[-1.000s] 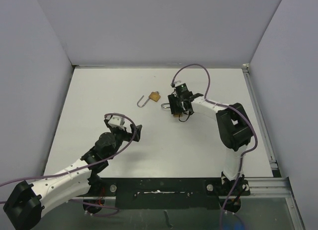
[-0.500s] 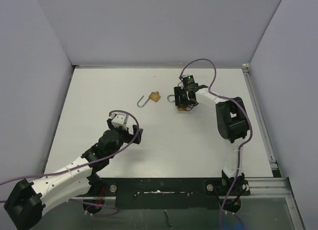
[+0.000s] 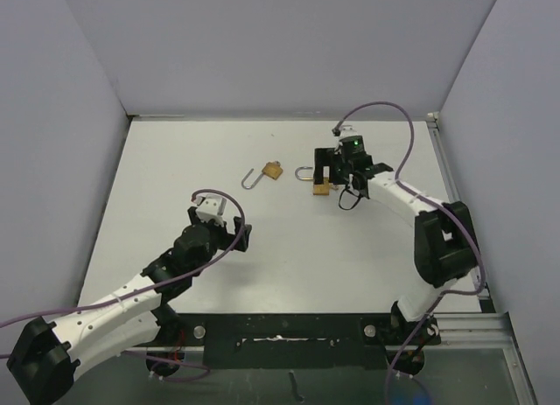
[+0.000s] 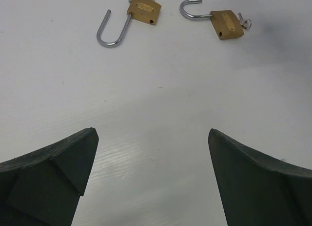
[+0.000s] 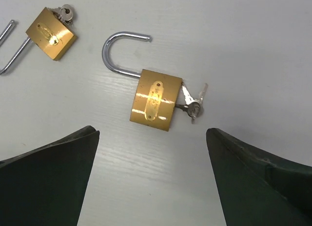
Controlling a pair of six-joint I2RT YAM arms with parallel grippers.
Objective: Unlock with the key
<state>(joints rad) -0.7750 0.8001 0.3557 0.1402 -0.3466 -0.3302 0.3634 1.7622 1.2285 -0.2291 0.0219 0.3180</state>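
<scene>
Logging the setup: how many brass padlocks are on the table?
2. A brass padlock with a long open shackle lies far centre on the white table; a second brass padlock, short shackle open, lies just right of it in the top view. None appears hidden.

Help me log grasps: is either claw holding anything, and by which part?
Nothing is held. The right claw is open, clear of the steel-shackled brass padlock before it; the left claw is open too.
</scene>
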